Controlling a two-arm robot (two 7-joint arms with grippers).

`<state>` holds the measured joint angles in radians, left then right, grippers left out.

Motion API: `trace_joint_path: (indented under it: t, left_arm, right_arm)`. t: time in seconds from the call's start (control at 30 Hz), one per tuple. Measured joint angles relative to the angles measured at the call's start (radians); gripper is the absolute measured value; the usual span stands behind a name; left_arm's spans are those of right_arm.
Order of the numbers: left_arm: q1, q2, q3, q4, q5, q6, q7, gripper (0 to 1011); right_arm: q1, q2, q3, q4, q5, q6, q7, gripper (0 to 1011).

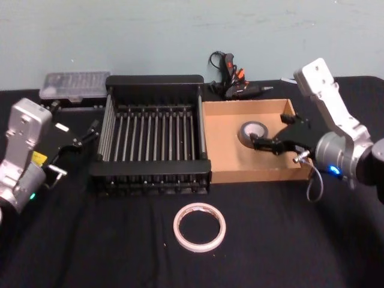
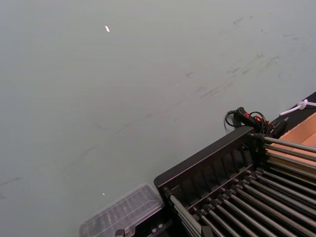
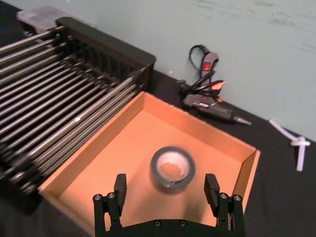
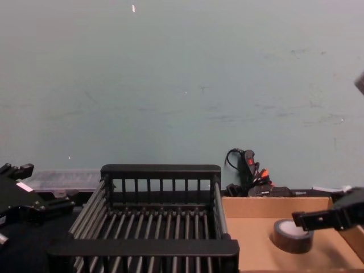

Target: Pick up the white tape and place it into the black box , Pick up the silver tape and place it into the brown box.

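The left gripper point(image 1: 75, 141) hangs idle at the left of the black box point(image 1: 153, 81), raised off the desk point(image 1: 90, 240); its fingers stand wide apart. If it is the one to fetch the white tape point(image 1: 200, 227), it must swing round the crate's near left corner, and a low path could clip that thick rim and shove the crate into the brown box point(image 1: 252, 175), which sits touching it on the right.

The white tape lies flat on the black cloth in front of the crate, near the middle of the desk. A flat, thin ring gives the fingers little height to bite, so a pinch over its rim may skid off or tip it, and a shallow descent could just push it along the cloth.

The silver tape point(image 1: 254, 132) rests flat on the cardboard floor toward the back of the brown box. The right gripper point(image 3: 168, 190) hovers just over it with fingers spread wide and holding nothing. Pulling away low could catch the roll or the box's right wall and drag it.

The desk is draped in black cloth. At the back lie a clear plastic case point(image 1: 75, 85) and a glue gun point(image 1: 237, 87), against a pale blue-green wall point(image 4: 182, 85).
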<state>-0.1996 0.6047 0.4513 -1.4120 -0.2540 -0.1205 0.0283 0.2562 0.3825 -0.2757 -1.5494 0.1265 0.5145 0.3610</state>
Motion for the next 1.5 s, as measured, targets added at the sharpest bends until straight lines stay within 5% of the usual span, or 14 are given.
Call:
trace_joint_path:
  t: [0.43,1.5]
  left_arm:
    - [0.000,0.000,0.000,0.000,0.000,0.000,0.000,1001]
    - [0.000,0.000,0.000,0.000,0.000,0.000,0.000,1001]
  right_arm:
    - [-0.144,0.042,-0.007,-0.221,0.013,0.105,0.003,1003]
    - [-0.229,0.011,-0.124,-0.291,-0.046,0.177,0.053,1002]
